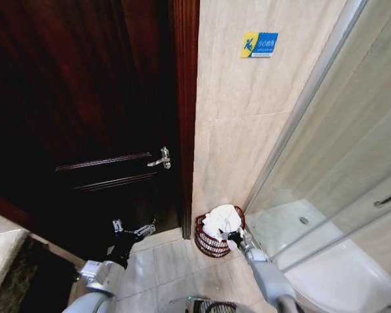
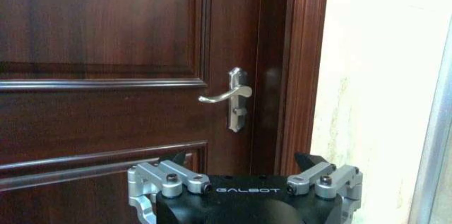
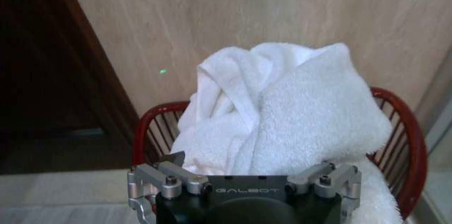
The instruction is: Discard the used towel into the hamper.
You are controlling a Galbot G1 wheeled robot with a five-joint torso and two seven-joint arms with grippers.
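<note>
The white towel point(image 1: 222, 218) is heaped in the dark red wire hamper point(image 1: 206, 242), which stands on the floor in the corner between wall and shower glass. It bulges above the rim point(image 3: 403, 128), and part hangs over the near edge. My right gripper point(image 1: 233, 238) is at the hamper's near rim, open. In the right wrist view the towel point(image 3: 297, 107) lies against my right gripper point(image 3: 244, 160) and covers one fingertip. My left gripper point(image 1: 131, 228) hangs open and empty before the door, left of the hamper. The left wrist view has the left gripper point(image 2: 242, 159) facing the door.
A dark wooden door point(image 1: 85, 117) with a silver lever handle point(image 2: 227, 95) fills the left. Beige tiled wall point(image 1: 247, 130) carries a blue sign point(image 1: 259, 44). A glass shower partition point(image 1: 332, 163) and a white shower tray point(image 1: 339, 274) bound the right. Tiled floor point(image 1: 163, 267) lies between.
</note>
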